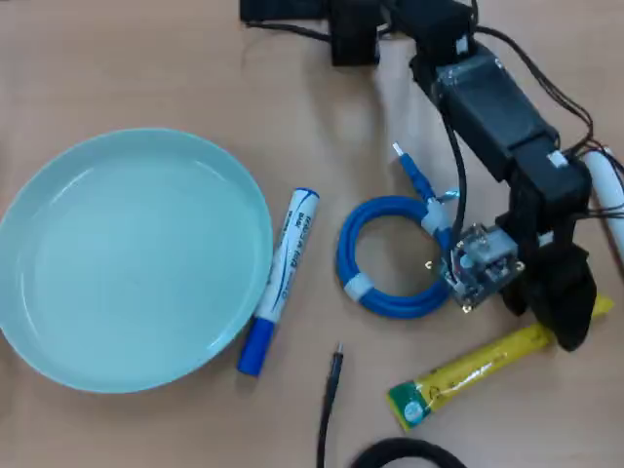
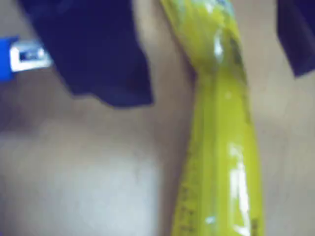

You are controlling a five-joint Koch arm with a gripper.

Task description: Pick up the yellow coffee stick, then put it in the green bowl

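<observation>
The yellow coffee stick (image 1: 487, 369) lies flat on the wooden table at the lower right of the overhead view, slanting up to the right. Its green end, bearing a round mark, points down-left; its far yellow end is partly covered by the arm above it. In the wrist view the yellow coffee stick (image 2: 221, 147) shows glossy and crinkled. The green bowl (image 1: 58, 195) sits upright and empty on the left, pale mint, wide and shallow, well apart from the stick.
</observation>
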